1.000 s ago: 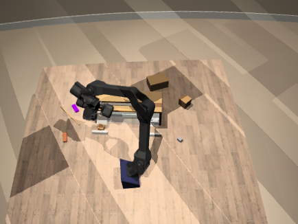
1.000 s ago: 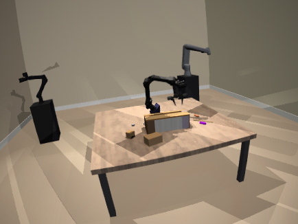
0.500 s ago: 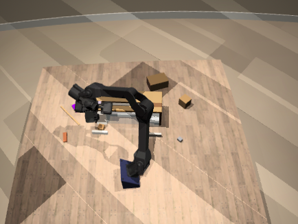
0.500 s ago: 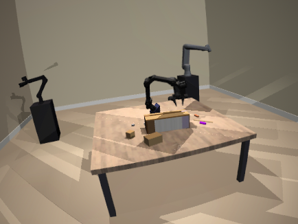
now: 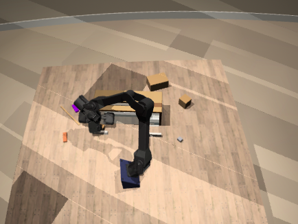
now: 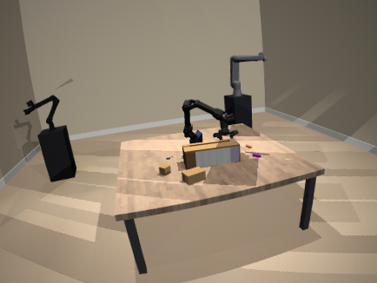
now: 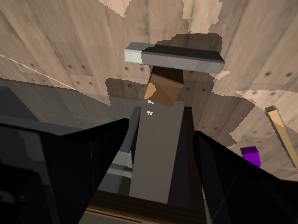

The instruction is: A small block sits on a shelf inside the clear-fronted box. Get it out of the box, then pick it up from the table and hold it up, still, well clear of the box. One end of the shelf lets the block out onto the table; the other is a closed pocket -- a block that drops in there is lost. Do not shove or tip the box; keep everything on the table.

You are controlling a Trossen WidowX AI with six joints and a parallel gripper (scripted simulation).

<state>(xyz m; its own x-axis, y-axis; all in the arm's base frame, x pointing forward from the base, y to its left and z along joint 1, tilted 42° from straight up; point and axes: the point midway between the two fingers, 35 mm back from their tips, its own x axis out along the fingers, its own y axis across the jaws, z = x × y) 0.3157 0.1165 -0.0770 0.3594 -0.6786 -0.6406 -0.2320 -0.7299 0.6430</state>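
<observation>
The hand [image 5: 101, 123] [image 6: 226, 135] [image 7: 160, 129] was partly open with nothing between its fingers; the small brown block [image 5: 103, 127] [image 7: 164, 89] lay outside the box [image 5: 156, 97] [image 6: 217, 157] [image 7: 125, 202], on the worktop [image 5: 206, 154] [image 6: 143, 187] [image 7: 40, 37], near a pale bar [image 5: 106, 132] [image 7: 175, 59].
</observation>
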